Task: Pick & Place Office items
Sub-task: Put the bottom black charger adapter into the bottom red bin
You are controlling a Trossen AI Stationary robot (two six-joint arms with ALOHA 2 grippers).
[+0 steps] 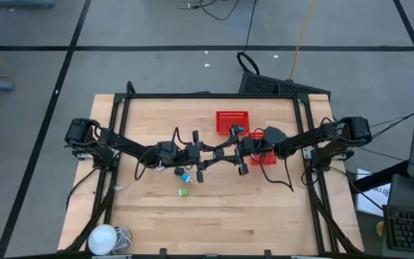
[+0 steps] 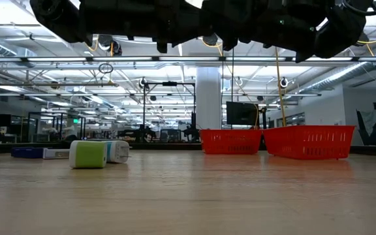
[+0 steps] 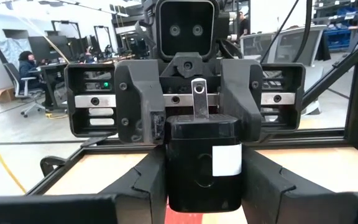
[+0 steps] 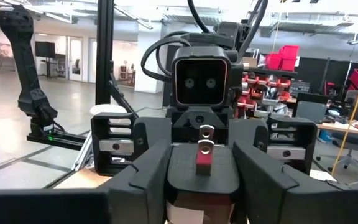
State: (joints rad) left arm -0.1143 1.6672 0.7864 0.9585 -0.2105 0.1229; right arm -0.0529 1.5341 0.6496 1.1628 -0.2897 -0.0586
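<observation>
A black block-shaped office item (image 3: 197,155) with a white label and an upright metal tab hangs in mid-air over the middle of the table (image 1: 157,216). My left gripper (image 3: 204,177) is shut on it from the table's left. My right gripper (image 4: 202,177) faces it from the right, its fingers closed against the item's other end (image 1: 218,152). A green item (image 1: 184,192) and a blue-and-white item (image 1: 185,177) lie flat on the table below the left arm; they also show in the low view, the green item (image 2: 87,155) beside the blue-and-white item (image 2: 117,151). My left gripper pinches the black item's two side faces (image 3: 173,180) between its two fingers, level, from the table's left. The item is lifted clear of the table, its metal tab up. My right gripper has a finger (image 3: 143,112) on each side of the item's opposite end (image 4: 178,168), level, from the table's right.
One red mesh basket (image 1: 232,122) stands just beyond the grippers, a second red basket (image 1: 263,155) under the right arm. A white roll (image 1: 103,239) sits at the near left corner. Black frame rails (image 1: 207,96) border the table's far and side edges.
</observation>
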